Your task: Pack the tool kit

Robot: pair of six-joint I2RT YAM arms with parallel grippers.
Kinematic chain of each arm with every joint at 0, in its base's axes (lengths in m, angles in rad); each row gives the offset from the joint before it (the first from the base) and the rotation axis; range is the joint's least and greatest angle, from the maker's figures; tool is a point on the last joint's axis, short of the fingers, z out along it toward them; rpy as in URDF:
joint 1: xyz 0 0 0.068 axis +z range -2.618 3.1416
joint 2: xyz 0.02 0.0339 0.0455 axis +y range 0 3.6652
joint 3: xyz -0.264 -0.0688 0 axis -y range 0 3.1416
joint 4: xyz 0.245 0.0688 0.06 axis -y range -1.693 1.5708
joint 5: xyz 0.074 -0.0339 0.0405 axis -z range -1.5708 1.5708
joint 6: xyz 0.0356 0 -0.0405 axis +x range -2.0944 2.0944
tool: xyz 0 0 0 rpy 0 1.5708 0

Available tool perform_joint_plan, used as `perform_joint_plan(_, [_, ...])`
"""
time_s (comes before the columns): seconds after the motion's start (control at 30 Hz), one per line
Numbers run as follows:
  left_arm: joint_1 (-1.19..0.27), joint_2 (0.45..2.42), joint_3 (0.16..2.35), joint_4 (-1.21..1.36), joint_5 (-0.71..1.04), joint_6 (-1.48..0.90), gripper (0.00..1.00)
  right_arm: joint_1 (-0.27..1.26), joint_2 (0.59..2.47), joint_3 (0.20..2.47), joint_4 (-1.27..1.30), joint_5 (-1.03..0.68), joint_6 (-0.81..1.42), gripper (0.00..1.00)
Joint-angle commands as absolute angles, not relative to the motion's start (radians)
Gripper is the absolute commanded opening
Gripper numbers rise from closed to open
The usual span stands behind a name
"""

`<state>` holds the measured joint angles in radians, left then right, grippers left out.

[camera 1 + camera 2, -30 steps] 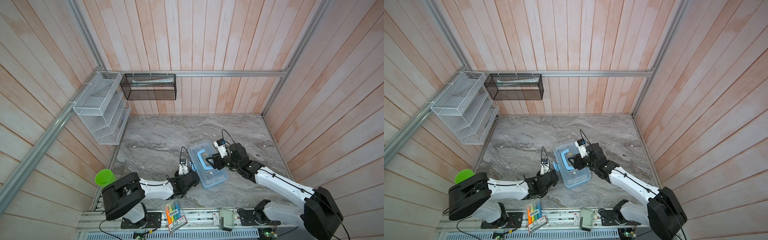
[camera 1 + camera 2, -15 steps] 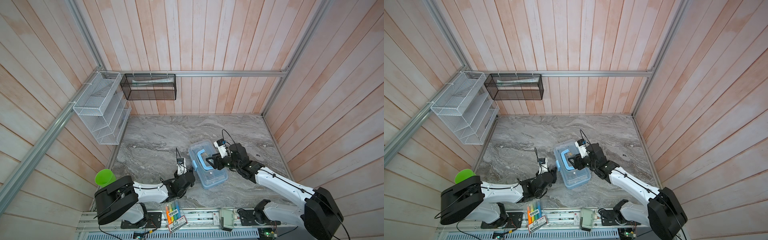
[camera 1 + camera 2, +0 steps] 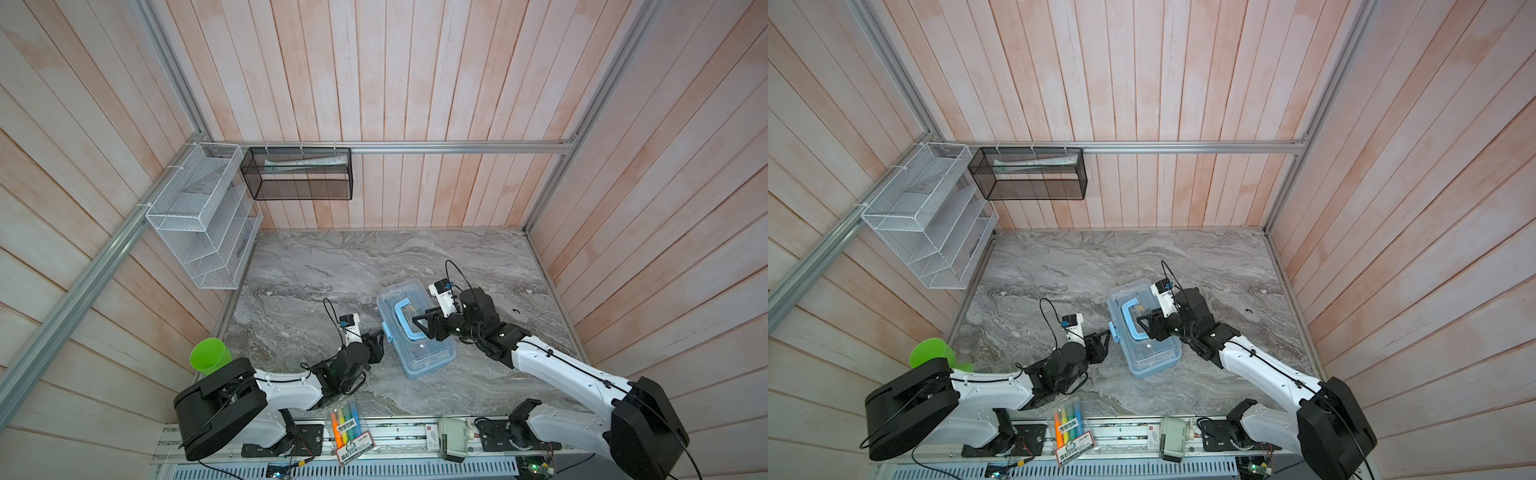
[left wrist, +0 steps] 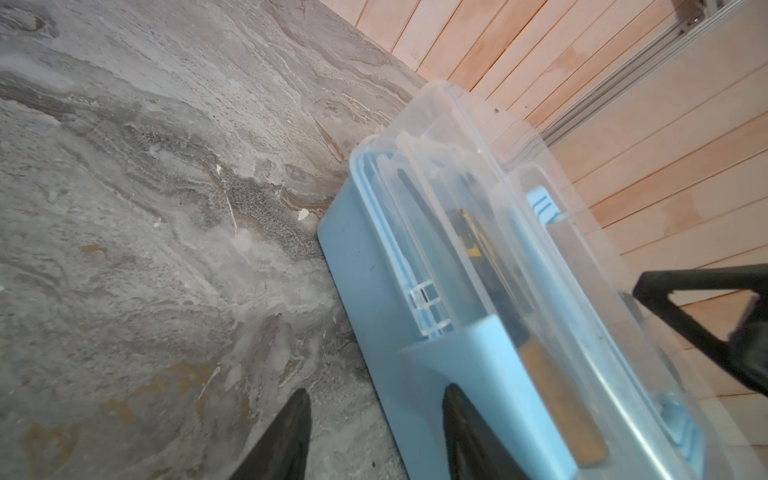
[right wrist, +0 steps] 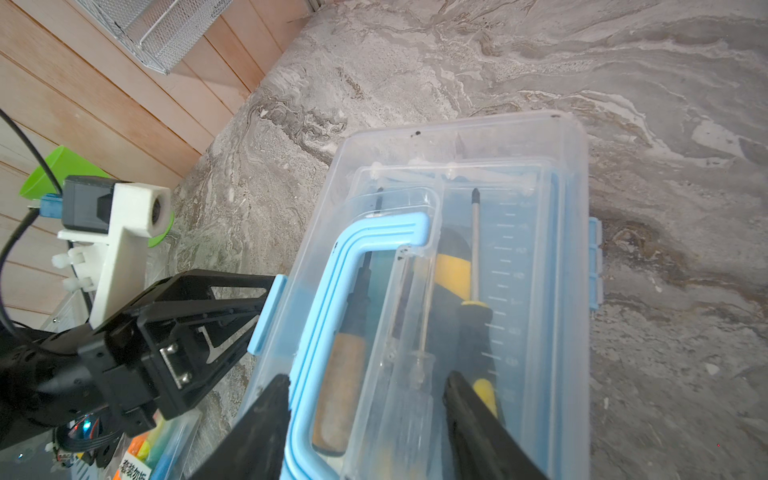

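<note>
While the case (image 3: 432,368) lies on the grey bench (image 3: 332,266), a little right of middle and turned at an angle, both arms reach in to it from the near edge. Its clear lid (image 3: 432,353) is down, and the blue handle (image 3: 397,320) lies folded flat on it. Through the lid the right wrist view shows screwdrivers (image 5: 453,270) packed inside: one with a yellow and black grip, one with an orange grip, and one with a steel shank and a cross tip.

The right tool (image 3: 419,326) hangs over the lid with its fingers apart. The long bar of the handle (image 5: 332,311) lies between them, close by one finger, while the other finger stands well clear of the bar. Whether either finger touches the lid I cannot tell.

The left tool (image 3: 380,334) sits low at the case's left side, its fingers apart, with only bench and case wall between them. One fingertip is at the blue latch (image 5: 268,316) on that side, touching it or very nearly. Whether the latch is snapped home I cannot tell.

A pack of highlighters (image 3: 347,419) lies at the near edge by the left arm's base. A green cup (image 3: 210,357) stands by the left wall. A white rack (image 3: 199,216) and a black basket (image 3: 299,174) hang on the walls.
</note>
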<state>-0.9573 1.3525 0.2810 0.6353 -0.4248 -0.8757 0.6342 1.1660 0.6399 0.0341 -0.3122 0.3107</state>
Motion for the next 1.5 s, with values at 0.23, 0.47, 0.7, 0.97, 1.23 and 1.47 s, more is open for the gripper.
perform_joint_plan(0.23, [-0.926, 1.339, 0.263, 0.762, -0.343, -0.902, 0.53, 0.631, 1.184, 0.597, -0.083, -0.309, 0.329, 0.61])
perform_joint_plan(0.47, [-0.925, 1.371, 0.283, 0.789, -0.294, -0.897, 0.48, 0.631, 1.186, 0.594, -0.082, -0.307, 0.328, 0.61])
perform_joint_plan(0.7, [-0.925, 1.349, 0.292, 0.749, -0.262, -0.924, 0.47, 0.632, 1.185, 0.592, -0.081, -0.305, 0.328, 0.61])
perform_joint_plan(0.97, [-0.925, 1.308, 0.342, 0.595, -0.241, -0.958, 0.47, 0.632, 1.184, 0.593, -0.082, -0.305, 0.326, 0.61])
perform_joint_plan(1.23, [-0.925, 1.357, 0.363, 0.615, -0.208, -0.965, 0.47, 0.631, 1.179, 0.600, -0.089, -0.307, 0.325, 0.61])
perform_joint_plan(1.47, [-0.925, 1.328, 0.349, 0.602, -0.227, -0.969, 0.44, 0.632, 1.172, 0.595, -0.089, -0.304, 0.328, 0.61])
